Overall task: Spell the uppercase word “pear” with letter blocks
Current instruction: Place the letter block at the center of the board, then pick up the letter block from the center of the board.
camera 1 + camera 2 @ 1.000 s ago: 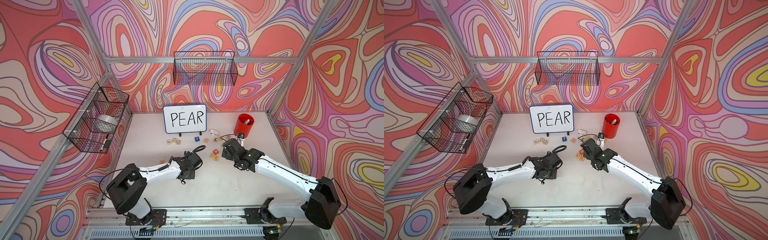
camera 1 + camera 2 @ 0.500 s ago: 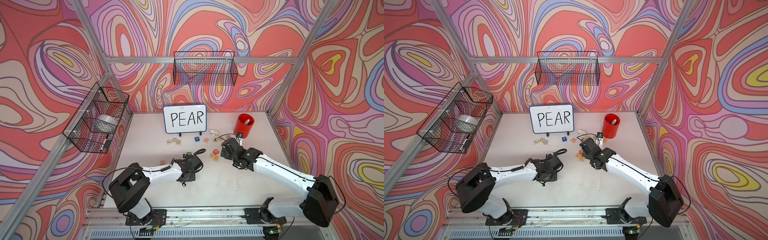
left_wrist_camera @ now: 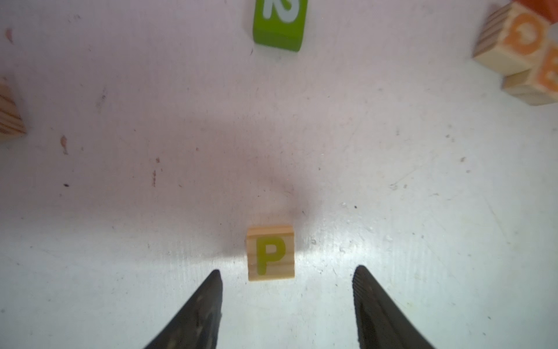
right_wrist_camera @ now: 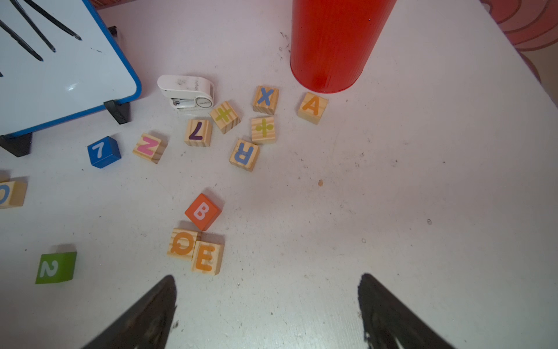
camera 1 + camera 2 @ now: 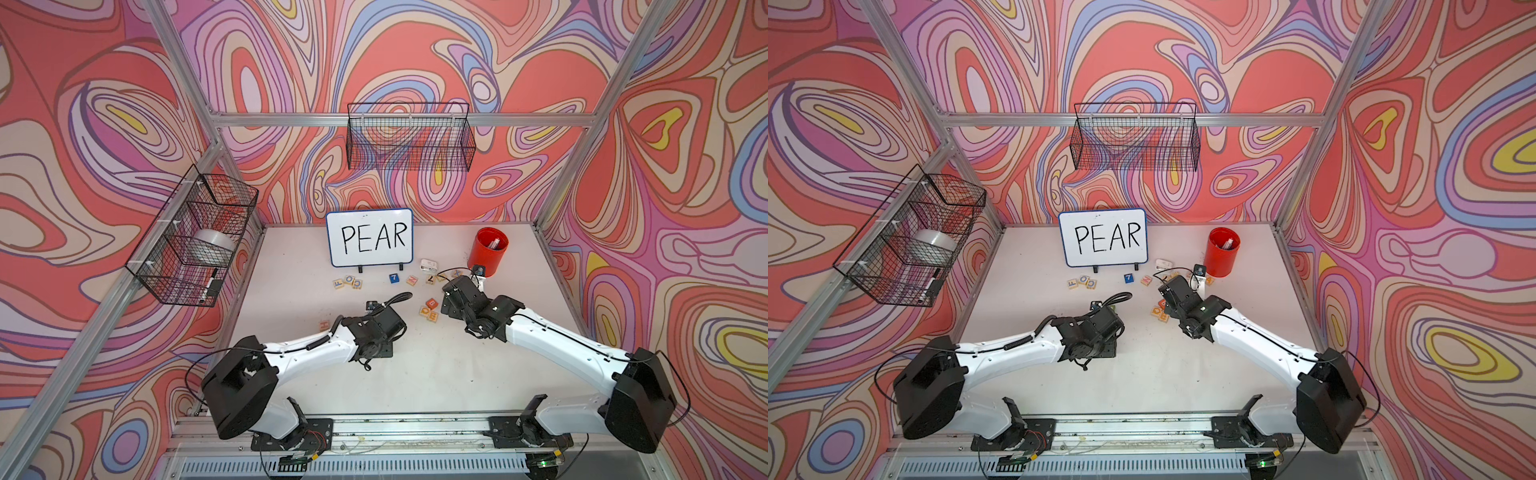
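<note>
left wrist view: the left claw point(image 3: 287, 269) has just sprung apart and grips nothing. the p block point(image 3: 270, 253) stands free on the worktop point(image 3: 422, 211) just beyond its tips, touching neither. the first letter looks placed. right wrist view: the right claw point(image 4: 268, 275) hangs wide and empty, with the e block point(image 4: 206, 257), r block point(image 4: 244, 154) and a block point(image 4: 312, 107) ahead of it, all still to fetch.

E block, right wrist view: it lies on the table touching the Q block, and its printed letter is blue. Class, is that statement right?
Not quite: one detail is off. The right wrist view shows the E block on the table touching the Q block, but its printed letter is orange, not blue.
</note>
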You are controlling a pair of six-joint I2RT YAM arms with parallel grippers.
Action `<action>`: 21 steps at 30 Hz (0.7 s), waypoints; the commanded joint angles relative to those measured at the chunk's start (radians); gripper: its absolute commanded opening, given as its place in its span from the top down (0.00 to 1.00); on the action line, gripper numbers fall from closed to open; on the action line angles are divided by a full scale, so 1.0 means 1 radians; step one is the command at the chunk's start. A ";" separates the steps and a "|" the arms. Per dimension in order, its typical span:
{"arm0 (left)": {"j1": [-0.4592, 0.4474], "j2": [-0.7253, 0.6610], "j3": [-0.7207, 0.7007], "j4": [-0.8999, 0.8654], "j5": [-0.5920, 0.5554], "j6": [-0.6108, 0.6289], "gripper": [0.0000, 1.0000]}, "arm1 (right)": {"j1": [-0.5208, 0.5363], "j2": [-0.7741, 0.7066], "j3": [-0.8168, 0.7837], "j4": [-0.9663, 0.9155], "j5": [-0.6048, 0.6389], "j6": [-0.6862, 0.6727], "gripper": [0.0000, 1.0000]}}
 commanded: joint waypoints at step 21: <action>-0.077 0.539 0.618 0.067 0.093 0.365 0.30 | -0.225 -0.305 0.066 -0.236 0.141 -0.097 0.02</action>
